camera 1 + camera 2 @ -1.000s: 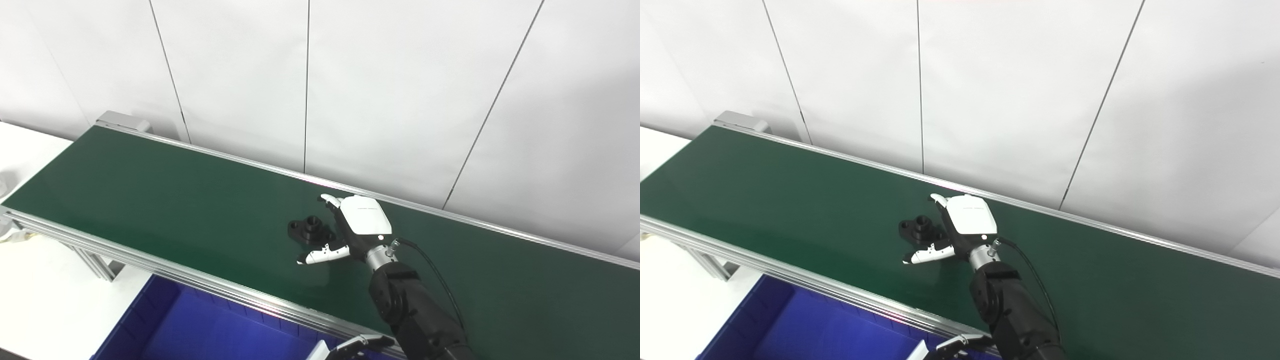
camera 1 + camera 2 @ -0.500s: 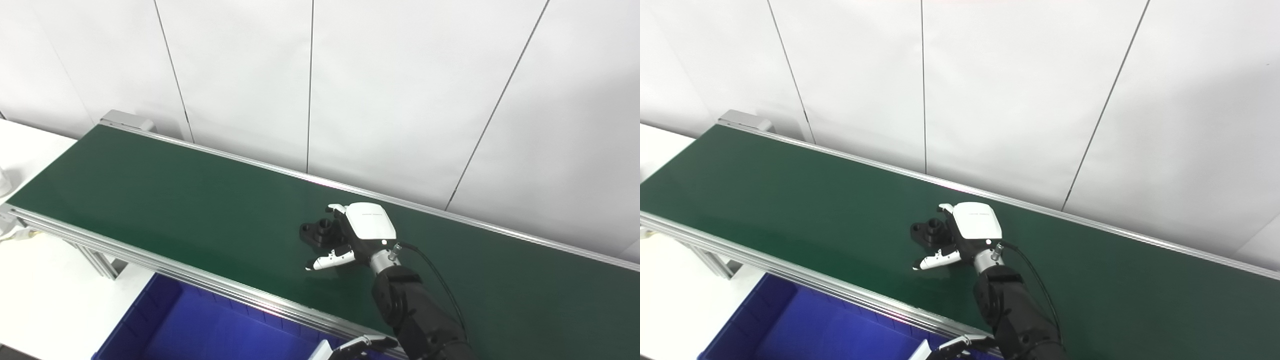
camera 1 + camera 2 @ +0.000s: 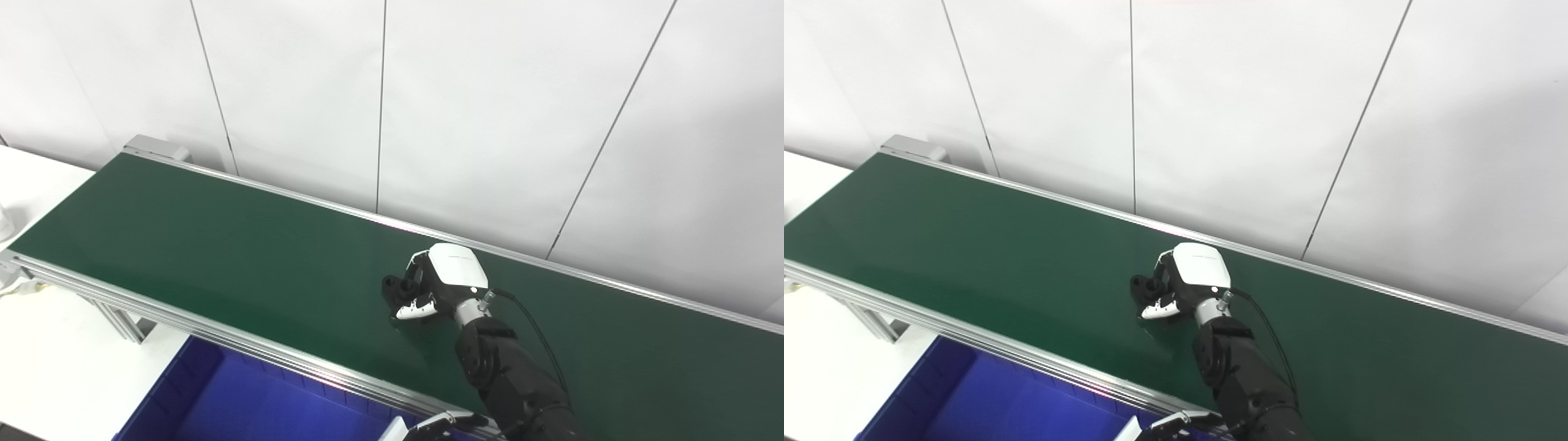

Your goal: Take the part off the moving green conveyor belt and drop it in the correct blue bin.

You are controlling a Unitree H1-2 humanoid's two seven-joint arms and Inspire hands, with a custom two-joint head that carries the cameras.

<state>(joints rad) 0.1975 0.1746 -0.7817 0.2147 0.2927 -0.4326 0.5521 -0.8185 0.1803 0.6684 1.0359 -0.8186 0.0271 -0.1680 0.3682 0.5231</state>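
A small black flanged part (image 3: 395, 286) lies on the green conveyor belt (image 3: 214, 245), a little right of its middle. My right hand (image 3: 444, 278) rests on the belt with its fingers curled over the part and the white-tipped thumb (image 3: 411, 310) pressed in from the near side, so it is shut on the part. Most of the part is hidden under the fingers. Only a few fingertips of my left hand (image 3: 441, 424) show at the bottom edge, below the belt's near rail.
A blue bin (image 3: 245, 398) sits below the belt's near aluminium rail (image 3: 184, 320) at the bottom left. White wall panels stand right behind the belt's far rail. A white tabletop (image 3: 37, 343) lies at the left.
The part has travelled to the right along the belt into my right hand. The fingers and thumb, spread apart earlier, have closed around it.
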